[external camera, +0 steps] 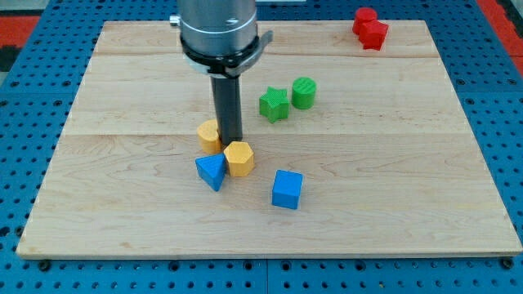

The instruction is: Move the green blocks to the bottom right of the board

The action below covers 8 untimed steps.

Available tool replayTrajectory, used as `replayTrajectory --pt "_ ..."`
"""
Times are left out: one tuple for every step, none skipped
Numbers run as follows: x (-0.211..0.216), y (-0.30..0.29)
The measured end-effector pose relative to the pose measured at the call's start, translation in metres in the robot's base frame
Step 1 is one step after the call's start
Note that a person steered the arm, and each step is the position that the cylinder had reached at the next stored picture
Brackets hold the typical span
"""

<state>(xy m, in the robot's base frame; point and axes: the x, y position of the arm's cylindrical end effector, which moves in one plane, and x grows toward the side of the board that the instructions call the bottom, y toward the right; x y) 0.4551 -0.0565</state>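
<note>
Nearest, blue cube (287, 189); green star (274, 104) and upright green cylinder (304, 93) right of my tip (230, 140); no pincer shows.

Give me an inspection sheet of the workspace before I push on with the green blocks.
Surface: wooden board, flat.
Job's things: green star block and green cylinder side by side, above centre, not yet at the bottom right.
Clutter: two yellow blocks, blue triangular block, blue cube, two red blocks at top right.
Tool: my tip sits between the yellow blocks, left of the green ones.
Cables: nothing seen.
Surroundings: blue pegboard.
</note>
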Motion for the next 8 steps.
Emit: replayTrajectory --pt "-0.008 -0.024" --pt "-0.031 -0.022" --pt "-0.077 0.021" --pt "-0.061 0.084" --pt "-0.006 0.142" --pt "-0.009 0.079" --pt "-0.027 0.113" --pt "-0.044 0.179"
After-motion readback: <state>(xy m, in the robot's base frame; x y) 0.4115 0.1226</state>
